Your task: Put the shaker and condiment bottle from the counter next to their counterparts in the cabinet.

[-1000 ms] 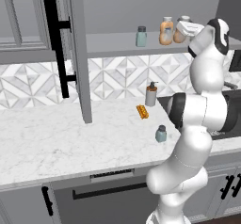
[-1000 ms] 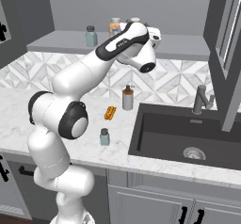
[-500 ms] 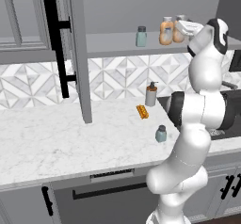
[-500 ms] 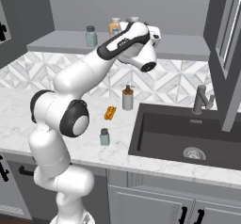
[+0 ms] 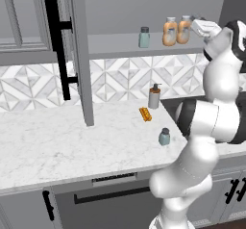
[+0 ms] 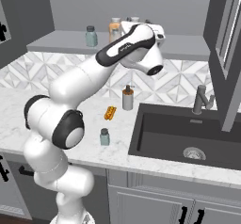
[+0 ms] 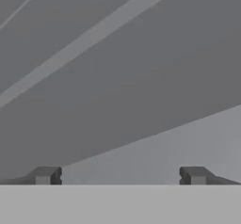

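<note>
The shaker (image 5: 165, 136) (image 6: 104, 137), a small teal-grey jar with a dark cap, stands upright on the white counter (image 5: 72, 146) near its front edge. On the cabinet shelf (image 5: 115, 45) stands its counterpart shaker (image 5: 144, 37) (image 6: 91, 36). To its right on the shelf, two orange-tan condiment bottles (image 5: 169, 31) (image 5: 183, 30) stand side by side. My gripper (image 5: 196, 22) (image 7: 120, 176) is up at shelf height, just right of the bottles. It is open; its fingertips (image 7: 44, 175) stand wide apart with only grey cabinet surface between them.
The open cabinet door (image 5: 79, 55) with its black bar handle (image 5: 57, 45) hangs over the counter's left. A grey pump dispenser (image 5: 154, 96) and a flat orange ridged object (image 5: 145, 113) sit near the backsplash. The dark sink (image 6: 188, 133) and faucet (image 6: 201, 100) lie to the right.
The hand has drawn back slightly to the right, away from the two bottles on the shelf. Nothing else has moved.
</note>
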You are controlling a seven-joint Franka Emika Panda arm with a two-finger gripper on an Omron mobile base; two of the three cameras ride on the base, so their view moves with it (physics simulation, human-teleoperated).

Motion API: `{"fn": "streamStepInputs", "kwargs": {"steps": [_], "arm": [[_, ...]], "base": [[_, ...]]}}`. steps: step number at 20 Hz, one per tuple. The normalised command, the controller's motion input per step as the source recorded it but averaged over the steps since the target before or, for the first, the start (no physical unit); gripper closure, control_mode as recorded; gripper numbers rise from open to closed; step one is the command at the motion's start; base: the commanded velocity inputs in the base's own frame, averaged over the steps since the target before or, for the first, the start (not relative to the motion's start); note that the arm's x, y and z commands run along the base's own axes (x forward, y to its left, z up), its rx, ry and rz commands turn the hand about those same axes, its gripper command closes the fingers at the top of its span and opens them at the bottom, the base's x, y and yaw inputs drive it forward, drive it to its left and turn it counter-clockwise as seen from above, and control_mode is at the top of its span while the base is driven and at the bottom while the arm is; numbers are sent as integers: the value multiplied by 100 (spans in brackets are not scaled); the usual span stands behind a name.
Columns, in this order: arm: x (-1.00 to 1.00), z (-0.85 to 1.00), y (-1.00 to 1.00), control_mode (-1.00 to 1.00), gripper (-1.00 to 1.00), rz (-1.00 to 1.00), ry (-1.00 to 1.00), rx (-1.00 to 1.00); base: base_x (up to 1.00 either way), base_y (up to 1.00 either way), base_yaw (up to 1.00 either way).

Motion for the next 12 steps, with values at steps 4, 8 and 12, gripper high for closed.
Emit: {"fn": "streamStepInputs", "kwargs": {"steps": [4,8,12], "arm": [[-100,3,-5,-100,-100,7,-1,0],[-100,-34,0,-100,-100,7,0,0],[-100,-67,7,-100,-100,6,0,0]], "base": [[0,0,0],[0,0,0],[0,0,0]]}}
